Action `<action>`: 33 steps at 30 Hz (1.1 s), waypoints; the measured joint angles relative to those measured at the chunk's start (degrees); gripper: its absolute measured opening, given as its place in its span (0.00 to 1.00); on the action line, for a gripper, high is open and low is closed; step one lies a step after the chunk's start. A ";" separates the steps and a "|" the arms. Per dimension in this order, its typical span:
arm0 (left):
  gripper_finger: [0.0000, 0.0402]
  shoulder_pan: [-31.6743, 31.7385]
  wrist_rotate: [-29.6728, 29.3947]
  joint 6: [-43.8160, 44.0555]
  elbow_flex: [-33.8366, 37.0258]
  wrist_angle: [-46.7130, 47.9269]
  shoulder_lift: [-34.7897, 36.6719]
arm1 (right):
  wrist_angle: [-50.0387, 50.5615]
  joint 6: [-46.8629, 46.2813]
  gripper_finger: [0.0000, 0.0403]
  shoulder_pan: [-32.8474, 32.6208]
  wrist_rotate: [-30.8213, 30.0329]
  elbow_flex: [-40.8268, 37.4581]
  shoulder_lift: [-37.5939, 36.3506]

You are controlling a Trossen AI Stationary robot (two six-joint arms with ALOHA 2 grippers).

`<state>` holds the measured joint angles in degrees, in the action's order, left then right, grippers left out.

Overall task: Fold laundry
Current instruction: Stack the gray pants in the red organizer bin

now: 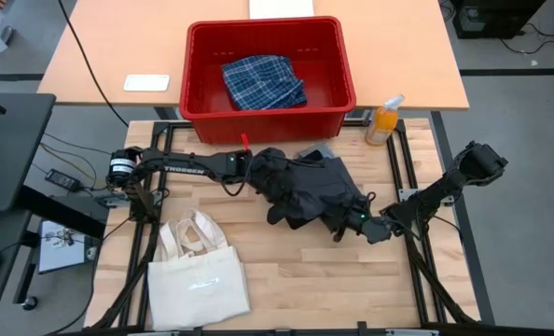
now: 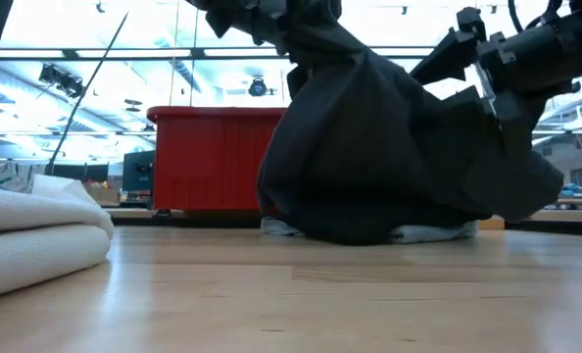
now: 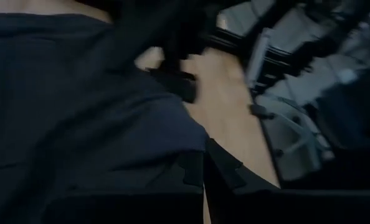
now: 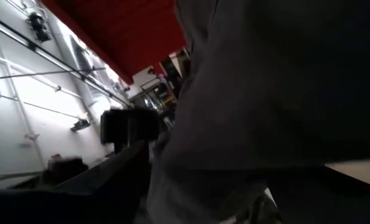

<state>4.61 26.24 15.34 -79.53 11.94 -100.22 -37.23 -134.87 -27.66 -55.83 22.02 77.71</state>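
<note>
charcoal garment (image 1: 314,191), blue-and-white plaid piece (image 1: 263,81), red bin (image 1: 199,70), cream tote bag (image 1: 198,280)

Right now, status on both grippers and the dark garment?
Left gripper shut on dark garment, lifting it. Right gripper open at its near edge. Garment bunched, partly off the table, light piece underneath. Red bin just behind.

The high view looks straight down on the whole bench (image 1: 296,280), with the red bin (image 1: 270,107) at its far edge. The low view sits at bench height, facing that bin (image 2: 208,157) across the dark garment (image 2: 389,157). Both wrist views press close against that garment (image 3: 79,112) (image 4: 284,81).
</note>
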 joint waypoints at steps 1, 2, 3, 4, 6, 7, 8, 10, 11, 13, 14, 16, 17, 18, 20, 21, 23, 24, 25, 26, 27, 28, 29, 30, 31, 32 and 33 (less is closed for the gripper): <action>0.00 0.10 -1.54 0.05 0.00 0.22 0.00 | 0.02 -0.02 0.77 0.00 0.66 0.31 0.00; 0.00 0.18 -3.12 0.06 0.00 0.23 0.00 | 0.36 -0.02 0.77 0.00 1.56 0.53 0.00; 0.00 0.26 -4.30 0.06 0.00 0.02 0.00 | 1.38 -0.06 0.77 0.00 2.39 0.81 0.00; 0.00 0.30 -5.23 0.02 0.00 -0.53 -0.01 | 2.67 -0.29 0.77 -0.02 3.18 1.03 0.00; 0.00 0.32 -5.64 0.03 0.00 -2.17 -0.04 | 4.85 -0.60 0.77 0.01 3.83 1.11 0.00; 0.00 0.32 -5.59 -0.01 0.00 -3.11 -0.04 | 5.32 -0.63 0.77 0.28 3.92 1.11 0.00; 0.00 0.24 -5.33 -0.03 0.00 -4.13 -0.06 | 5.60 -0.67 0.77 0.69 4.00 1.11 0.00; 0.00 0.03 -4.55 0.00 0.00 -5.44 0.12 | 5.84 -0.90 0.77 1.62 3.70 1.11 0.00; 0.00 0.03 -4.51 -0.05 0.00 -5.38 0.46 | 5.81 -1.07 0.77 1.92 3.59 1.11 0.00; 0.00 0.04 -4.48 0.04 0.02 -7.38 1.14 | 5.81 -1.45 0.76 2.36 3.17 1.12 0.00; 0.00 0.19 -4.48 0.17 0.03 -7.73 1.73 | 5.78 -1.63 0.76 2.43 2.81 1.14 -0.02; 0.00 0.50 -4.54 0.16 0.07 -9.70 2.82 | 5.62 -2.02 0.76 2.76 1.06 1.16 -0.10; 0.00 0.74 -4.55 0.02 0.07 -10.15 3.34 | 5.18 -2.09 0.77 2.97 0.34 1.12 -0.13; 0.00 0.96 -4.53 -0.39 0.07 -10.53 3.93 | 5.07 -2.13 0.76 3.19 -0.07 1.05 -0.15; 0.00 1.13 -4.18 -0.90 0.07 -10.48 5.11 | 5.35 -2.12 0.77 3.61 -0.36 1.02 -0.11; 0.00 1.13 -3.37 -0.91 0.07 -10.55 5.46 | 5.36 -2.12 0.77 3.83 -0.51 1.00 -0.11; 0.00 1.10 -0.42 -0.90 0.07 -10.15 5.68 | 5.73 -2.12 0.76 4.41 -0.47 0.98 -0.11; 0.00 0.97 1.23 -0.62 0.07 -9.87 5.67 | 6.26 -2.08 0.76 4.91 -0.20 0.96 -0.09; 0.00 0.79 2.55 0.01 0.07 -9.36 5.66 | 6.87 -1.89 0.77 5.53 0.29 0.96 -0.09; 0.00 0.57 3.67 0.59 0.07 -8.72 5.66 | 7.52 -1.47 0.76 6.17 0.46 0.96 -0.09; 0.00 0.25 4.43 0.91 0.07 -7.89 5.63 | 8.14 -0.51 0.76 6.78 0.42 0.96 -0.09; 0.00 -0.12 5.20 1.00 0.07 -7.14 5.45 | 8.70 0.64 0.76 7.45 0.28 0.95 -0.08; 0.00 -0.55 6.12 1.00 0.07 -6.35 5.33 | 9.16 2.15 0.76 8.08 0.03 0.83 -0.02; 0.00 -1.03 6.33 1.01 0.07 -5.14 5.33 | 9.40 3.78 0.75 8.71 -0.01 0.79 0.04; 0.00 -1.41 6.67 0.92 0.07 -4.34 5.33 | 9.42 5.11 0.73 9.46 0.44 0.79 0.04; 0.00 -1.67 6.71 0.57 0.18 -4.36 5.33 | 9.49 6.12 0.71 10.12 1.44 0.81 0.00; 0.00 -1.86 6.65 0.04 0.26 -3.98 5.33 | 9.56 7.10 0.68 10.80 2.57 0.81 0.00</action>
<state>2.75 32.89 15.38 -79.26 7.95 -94.89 -27.67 -127.77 -16.86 -53.26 22.83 77.71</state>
